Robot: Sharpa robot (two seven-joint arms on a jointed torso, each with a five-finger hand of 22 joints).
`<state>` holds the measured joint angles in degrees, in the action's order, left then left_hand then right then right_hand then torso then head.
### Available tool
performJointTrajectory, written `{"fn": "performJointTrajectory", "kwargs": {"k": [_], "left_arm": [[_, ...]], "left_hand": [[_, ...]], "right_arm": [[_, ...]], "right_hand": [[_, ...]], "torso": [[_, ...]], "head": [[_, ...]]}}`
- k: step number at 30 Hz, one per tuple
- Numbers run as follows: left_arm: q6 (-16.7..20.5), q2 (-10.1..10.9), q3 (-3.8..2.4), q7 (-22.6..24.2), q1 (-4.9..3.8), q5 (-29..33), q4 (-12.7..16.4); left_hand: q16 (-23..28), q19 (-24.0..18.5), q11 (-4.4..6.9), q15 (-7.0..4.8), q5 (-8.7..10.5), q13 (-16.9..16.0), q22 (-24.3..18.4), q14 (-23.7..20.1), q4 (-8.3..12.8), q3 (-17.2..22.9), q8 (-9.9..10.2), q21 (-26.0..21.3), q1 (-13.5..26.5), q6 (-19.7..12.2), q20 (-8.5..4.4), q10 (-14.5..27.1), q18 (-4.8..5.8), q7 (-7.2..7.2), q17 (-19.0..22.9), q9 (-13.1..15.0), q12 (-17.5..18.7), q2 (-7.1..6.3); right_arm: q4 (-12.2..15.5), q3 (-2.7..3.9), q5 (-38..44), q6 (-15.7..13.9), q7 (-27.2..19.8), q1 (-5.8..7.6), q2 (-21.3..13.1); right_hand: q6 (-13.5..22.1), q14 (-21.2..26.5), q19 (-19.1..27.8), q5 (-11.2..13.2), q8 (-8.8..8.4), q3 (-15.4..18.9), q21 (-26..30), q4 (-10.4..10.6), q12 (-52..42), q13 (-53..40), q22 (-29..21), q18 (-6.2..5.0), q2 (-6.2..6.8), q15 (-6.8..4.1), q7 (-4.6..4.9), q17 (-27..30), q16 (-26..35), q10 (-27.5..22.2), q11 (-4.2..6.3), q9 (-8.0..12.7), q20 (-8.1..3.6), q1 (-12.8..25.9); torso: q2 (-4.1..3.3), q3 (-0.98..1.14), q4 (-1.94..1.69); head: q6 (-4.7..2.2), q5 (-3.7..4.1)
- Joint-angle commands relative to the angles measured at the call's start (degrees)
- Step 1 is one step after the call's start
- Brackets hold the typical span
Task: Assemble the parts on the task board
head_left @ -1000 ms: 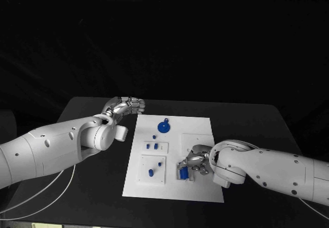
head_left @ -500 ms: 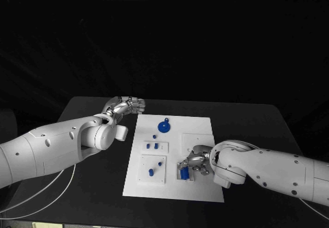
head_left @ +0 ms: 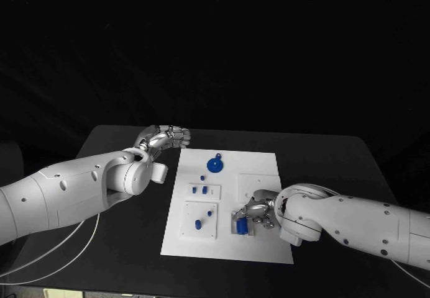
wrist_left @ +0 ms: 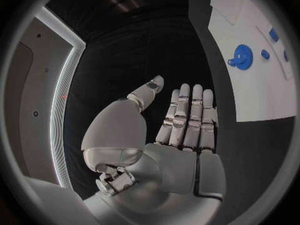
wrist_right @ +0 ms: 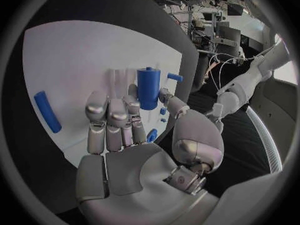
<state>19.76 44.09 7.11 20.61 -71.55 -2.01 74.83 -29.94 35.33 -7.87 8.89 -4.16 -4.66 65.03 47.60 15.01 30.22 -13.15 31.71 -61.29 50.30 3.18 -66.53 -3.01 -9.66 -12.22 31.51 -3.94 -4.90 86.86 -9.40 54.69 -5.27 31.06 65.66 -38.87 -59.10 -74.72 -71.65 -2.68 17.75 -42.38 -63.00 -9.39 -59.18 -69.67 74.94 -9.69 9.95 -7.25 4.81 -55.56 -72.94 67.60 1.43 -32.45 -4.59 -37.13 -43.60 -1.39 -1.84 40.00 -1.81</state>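
The left hand [head_left: 164, 138] hovers off the board's [head_left: 260, 167] far left corner, at about ten o'clock, fingers straight and released. A blue gear [head_left: 214, 165] lies at twelve. At five, the right hand [head_left: 255, 215] is beside a blue cylinder [wrist_right: 148, 88] lying on the board.

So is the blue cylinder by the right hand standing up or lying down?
Lying down: in the right wrist view the blue cylinder lies on its side on the task board, just past the right hand's fingers.
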Motion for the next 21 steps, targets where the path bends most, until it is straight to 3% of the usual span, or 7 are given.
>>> {"fn": "performJointTrajectory", "kwargs": {"k": [1,21], "left_arm": [[-0.84,-0.06,-0.04,0.30,-0.04,0.21,0.18],[-0.73,-0.03,-0.04,0.24,-0.05,0.21,0.11]], "left_hand": [[0.25,0.04,-0.21,0.30,0.39,0.09,0.07,0.19,-0.36,-0.10,-0.20,-0.22,0.50,-0.38,0.21,0.07,-1.00,-0.06,-0.10,-0.09,-0.25,0.12],[0.33,0.02,-0.22,0.32,0.39,0.12,0.11,0.18,-0.39,-0.10,-0.21,-0.27,0.49,-0.41,0.23,0.08,-1.01,-0.07,-0.15,-0.12,-0.24,0.11]], "right_arm": [[-0.05,-0.26,0.59,0.48,0.30,-0.35,0.38],[-0.16,-0.49,0.50,-0.88,0.14,-0.53,0.47]], "right_hand": [[0.31,-0.03,0.06,-0.14,-0.24,0.04,-0.17,-0.14,0.37,-0.11,0.71,-5.31,0.84,-0.41,0.02,-0.08,0.41,-0.04,0.14,0.38,-0.46,-0.24],[0.75,0.02,0.09,-0.14,-0.50,1.32,0.03,0.86,0.55,-0.30,0.57,-5.31,1.99,-0.29,0.18,-0.14,0.67,-0.44,-0.01,0.25,-0.70,0.19]], "torso": [[0.01,-0.01,0.01],[-0.01,0.03,0.00]], "head": [[0.10,-0.06],[0.19,-0.15]]}}
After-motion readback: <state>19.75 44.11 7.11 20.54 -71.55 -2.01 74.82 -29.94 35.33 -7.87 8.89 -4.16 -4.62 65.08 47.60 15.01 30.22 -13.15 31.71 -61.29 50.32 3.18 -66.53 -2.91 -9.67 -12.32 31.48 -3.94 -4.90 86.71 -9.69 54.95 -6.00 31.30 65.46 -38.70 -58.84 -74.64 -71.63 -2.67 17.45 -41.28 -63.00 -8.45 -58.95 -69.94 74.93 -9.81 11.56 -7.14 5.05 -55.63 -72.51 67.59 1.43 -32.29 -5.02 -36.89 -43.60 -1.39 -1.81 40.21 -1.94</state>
